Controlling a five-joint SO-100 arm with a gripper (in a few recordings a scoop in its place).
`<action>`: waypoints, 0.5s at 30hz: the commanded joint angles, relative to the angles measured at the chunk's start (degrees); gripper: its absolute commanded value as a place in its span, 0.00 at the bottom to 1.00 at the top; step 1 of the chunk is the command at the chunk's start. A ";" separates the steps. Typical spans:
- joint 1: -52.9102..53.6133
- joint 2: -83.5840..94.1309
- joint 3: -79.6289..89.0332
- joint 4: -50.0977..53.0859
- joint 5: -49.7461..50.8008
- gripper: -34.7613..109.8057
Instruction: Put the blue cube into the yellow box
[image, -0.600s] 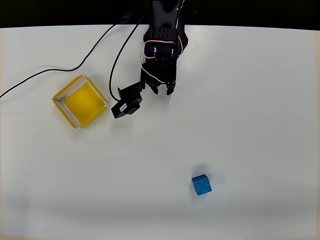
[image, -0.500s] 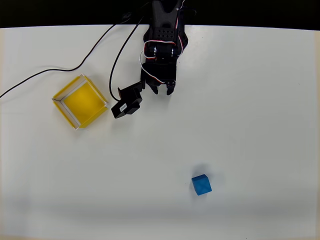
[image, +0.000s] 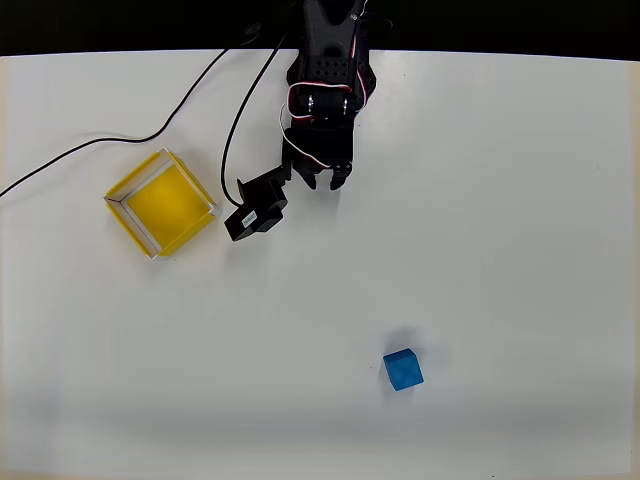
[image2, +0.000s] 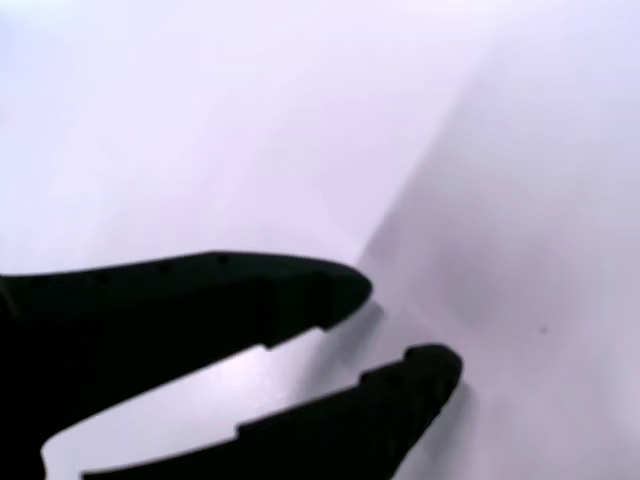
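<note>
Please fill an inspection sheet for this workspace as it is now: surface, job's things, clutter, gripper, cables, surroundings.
Surface: plain white table, no marks seen.
Job's things: small solid blue cube on the table at lower right in the overhead view, untouched; shallow square yellow box with pale walls at left, nothing inside.
Clutter: nothing seen.
Gripper: black two-finger gripper near the table's top edge, far from both things; open, holding nothing, gap visible in wrist view.
Cables: thin black cables lying across the table's upper left.
Surroundings: dark band beyond the table's top edge.
</note>
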 joint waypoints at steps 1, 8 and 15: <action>-0.79 -9.32 -14.77 -8.88 0.00 0.37; 0.18 -33.13 -34.01 -25.49 2.90 0.44; 0.53 -54.05 -45.09 -46.23 3.43 0.48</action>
